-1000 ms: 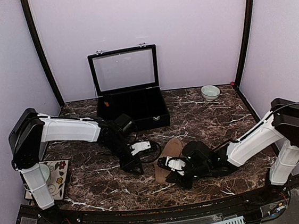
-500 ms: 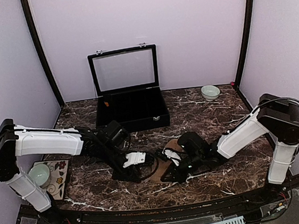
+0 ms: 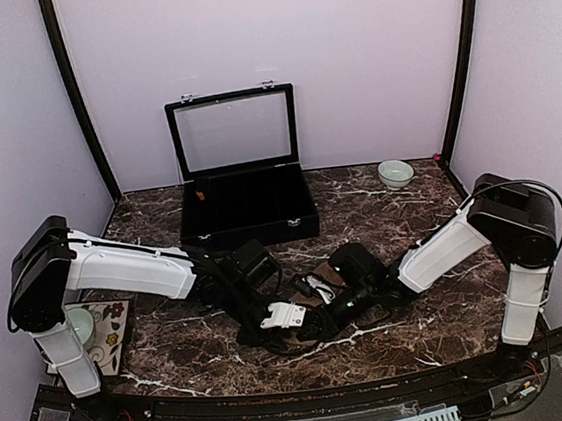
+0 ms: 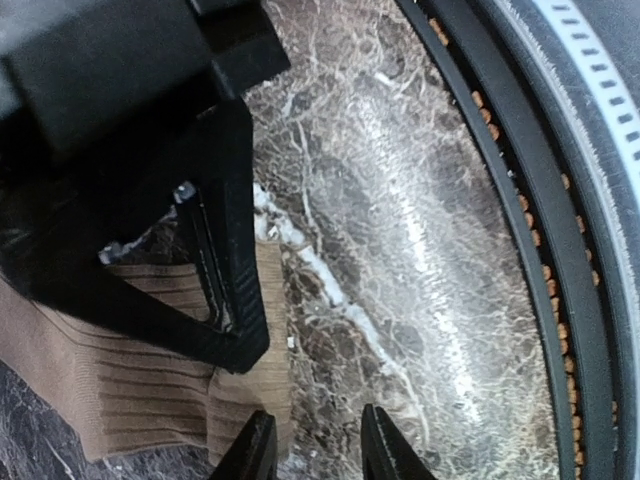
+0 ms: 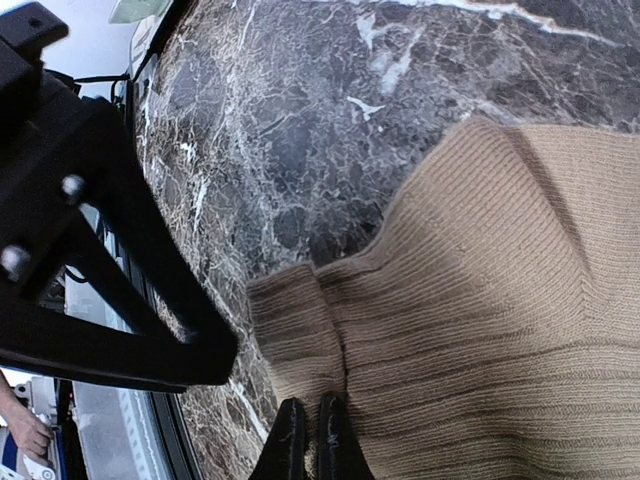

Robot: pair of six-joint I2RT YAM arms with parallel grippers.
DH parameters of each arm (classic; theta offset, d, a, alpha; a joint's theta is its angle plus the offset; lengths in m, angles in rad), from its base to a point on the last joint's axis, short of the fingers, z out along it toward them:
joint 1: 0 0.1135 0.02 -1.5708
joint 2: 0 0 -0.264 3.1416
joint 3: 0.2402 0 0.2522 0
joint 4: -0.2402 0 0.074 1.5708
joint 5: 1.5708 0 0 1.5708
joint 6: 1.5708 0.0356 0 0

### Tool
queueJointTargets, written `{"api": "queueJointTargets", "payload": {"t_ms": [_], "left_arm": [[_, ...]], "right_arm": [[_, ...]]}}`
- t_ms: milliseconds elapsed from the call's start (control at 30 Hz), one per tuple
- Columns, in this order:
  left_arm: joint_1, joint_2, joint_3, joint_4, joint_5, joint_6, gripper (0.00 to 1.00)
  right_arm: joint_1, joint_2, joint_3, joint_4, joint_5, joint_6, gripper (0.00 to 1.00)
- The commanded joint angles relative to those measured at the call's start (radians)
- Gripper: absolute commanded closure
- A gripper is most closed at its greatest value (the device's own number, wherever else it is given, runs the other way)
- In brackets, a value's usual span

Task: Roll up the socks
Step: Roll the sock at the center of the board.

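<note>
- The right gripper (image 5: 312, 445) has its fingertips pressed together on a fold of the tan sock (image 5: 470, 300). The ribbed cloth bunches into a crease that runs straight to the tips.
- The left gripper (image 4: 315, 455) has its jaws apart. One fingertip sits at the sock's free edge, and only marble shows in the gap between the two.
- The two grippers meet nose to nose. In the left wrist view the right gripper's black frame lies over the sock, just beside the left fingertips.
- The sock lies flat on the marble table (image 4: 400, 250) at centre front, between the two arms and mostly covered by them in the top view.
- Its ribbed cuff end is folded over near the right fingertips. The rest spreads away from them across the stone.
- From the sock's edge, bare marble runs out to the curved black front rim (image 4: 500, 200), which is near. A white perforated strip (image 4: 600, 80) lies beyond it.
- Behind the grippers a stretch of bare marble lies before the open black case (image 3: 251, 209), whose glass lid stands upright.
- A small bowl (image 3: 395, 172) sits at the back right, well apart.
- At the front left edge a flowered mat (image 3: 109, 339) carries a cup (image 3: 77, 325), beside the left arm's base.
</note>
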Motion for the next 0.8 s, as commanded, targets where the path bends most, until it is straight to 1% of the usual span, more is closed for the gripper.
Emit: {"api": "queueJointTargets", "payload": {"t_ms": [0,100,400,467,533,633,767], "left_arm": [[-0.005,0.033,0.01,0.011,-0.038,0.051,0.73],[-0.005,0.049,0.017,0.008,-0.049,0.066,0.79],[-0.005,0.067,0.014,0.067,-0.11,0.041,0.73],[-0.005,0.043,0.015,0.051,-0.097,0.041,0.71],[-0.007,0.014,0.025,0.003,-0.073,0.042,0.69],[-0.011,-0.031,0.038,-0.039,-0.038,0.028,0.67],[-0.011,-0.068,0.033,-0.041,0.008,0.013,0.67]], "right_arm": [[-0.007,0.056,-0.032,-0.221,0.078,0.033,1.0],[-0.008,0.064,-0.022,-0.225,0.075,0.035,1.0],[-0.009,0.071,-0.02,-0.22,0.062,0.046,1.0],[-0.01,0.069,-0.027,-0.221,0.058,0.049,1.0],[-0.01,0.068,-0.032,-0.221,0.056,0.048,1.0],[-0.013,0.07,-0.031,-0.224,0.055,0.044,1.0],[-0.017,0.077,-0.031,-0.21,0.05,0.052,1.0]]}}
